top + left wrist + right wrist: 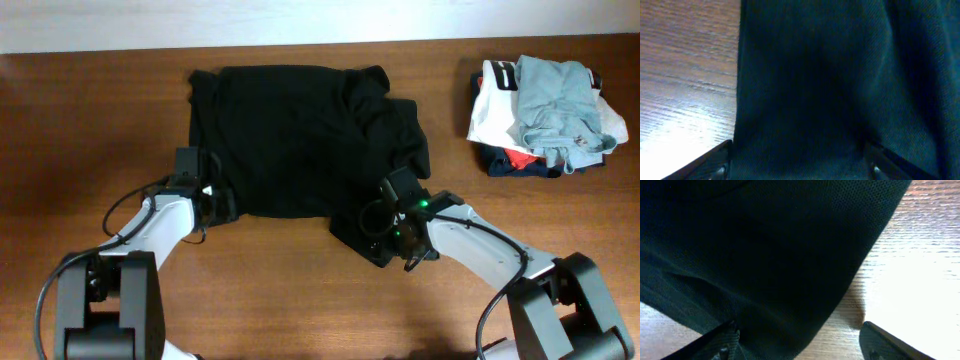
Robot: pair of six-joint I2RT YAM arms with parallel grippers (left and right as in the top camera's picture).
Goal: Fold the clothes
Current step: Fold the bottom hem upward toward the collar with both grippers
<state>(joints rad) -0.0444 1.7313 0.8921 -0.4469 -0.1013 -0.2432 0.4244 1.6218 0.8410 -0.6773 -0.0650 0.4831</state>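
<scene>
The black top (300,135) lies spread on the wooden table, its lower right part bunched and hanging toward the front. My left gripper (222,205) is at its lower left corner. In the left wrist view its jaws (797,167) are wide apart, with black fabric (830,80) between them. My right gripper (380,240) is at the bunched lower right corner. In the right wrist view its jaws (800,345) are wide apart over the edge of the fabric (755,255). No white logo shows.
A pile of other clothes (545,120), with a light grey-blue garment (555,95) on top of white, red and navy ones, sits at the back right. Bare wooden table (90,130) shows left of the top and along the front.
</scene>
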